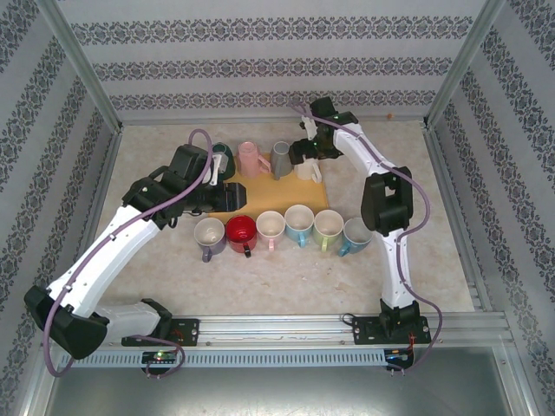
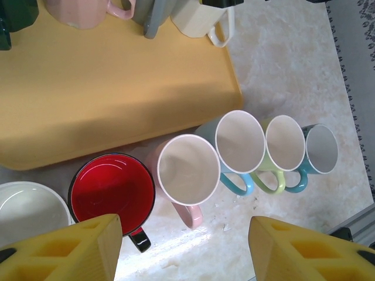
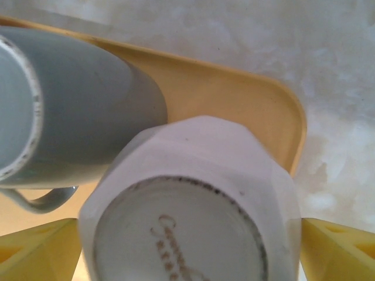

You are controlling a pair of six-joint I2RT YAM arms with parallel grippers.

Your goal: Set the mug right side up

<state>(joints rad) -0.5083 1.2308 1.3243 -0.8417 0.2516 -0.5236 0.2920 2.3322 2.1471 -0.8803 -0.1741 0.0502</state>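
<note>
- Top view: the right fingers (image 1: pixel 305 159) hide much of the overturned cream mug (image 1: pixel 308 172) at the tray's (image 1: pixel 260 196) right end, toward the surface's far edge.
- Left wrist: the left fingers (image 2: pixel 64 249) are wide and empty, and the mug is cut off at the top.
- Right wrist: the mug sits base-up between wide fingers; I cannot tell whether they grip it.

A tray (image 1: pixel 277 195) lies on the table (image 1: pixel 451 260). 4 mugs (image 1: pixel 251 158) line its back edge, the rightmost mug (image 3: pixel 193 175) bottom up. In front of the tray, 6 mugs (image 1: pixel 299 224) stand in a row, mouths up.
</note>
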